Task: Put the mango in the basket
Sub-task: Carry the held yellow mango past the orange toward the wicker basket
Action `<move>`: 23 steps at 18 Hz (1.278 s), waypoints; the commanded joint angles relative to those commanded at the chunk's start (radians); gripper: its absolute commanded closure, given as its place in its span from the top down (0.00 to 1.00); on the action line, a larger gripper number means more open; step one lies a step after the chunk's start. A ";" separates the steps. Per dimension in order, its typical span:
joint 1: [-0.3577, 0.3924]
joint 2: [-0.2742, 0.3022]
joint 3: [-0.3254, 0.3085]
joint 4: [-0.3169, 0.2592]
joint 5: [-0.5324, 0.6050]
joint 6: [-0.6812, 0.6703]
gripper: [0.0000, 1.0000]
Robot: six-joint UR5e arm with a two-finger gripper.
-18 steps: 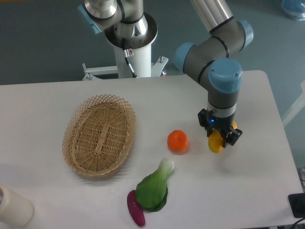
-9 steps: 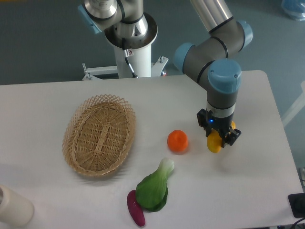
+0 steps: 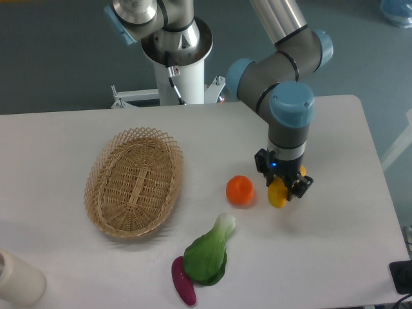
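So your mango [image 3: 278,195] is right of centre in the frame, pinched in the end effector [image 3: 281,188], which is clamped around it from above with yellow peeking out on both sides of the fingers. Looks like it's well off the worktop [image 3: 335,244], though I can't say for sure.

The orange [image 3: 240,190] is what you should watch. It sits just left of the mango, directly on the line toward the basket [image 3: 134,182]. Carry low and you'll probably knock it rolling. The grip also seems to catch the fruit around its middle, but smooth skin could slip or swivel if you swing fast.

Lower down, the leafy green vegetable [image 3: 208,253] and the purple eggplant [image 3: 183,280] sit below that path, so they're likely safe.

The basket is at centre left, well apart from the mango, and there's nothing in it. Its flared lattice rim could snag a low approach, so come in high.
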State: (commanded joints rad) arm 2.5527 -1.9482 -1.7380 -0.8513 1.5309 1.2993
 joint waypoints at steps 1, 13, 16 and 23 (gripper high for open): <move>-0.012 0.008 -0.002 -0.005 0.000 -0.002 0.37; -0.274 0.078 -0.015 -0.021 0.000 -0.244 0.38; -0.345 0.080 -0.015 -0.026 0.000 -0.285 0.38; -0.463 0.104 -0.098 -0.026 0.009 -0.344 0.41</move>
State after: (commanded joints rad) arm 2.0893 -1.8440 -1.8359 -0.8775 1.5401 0.9557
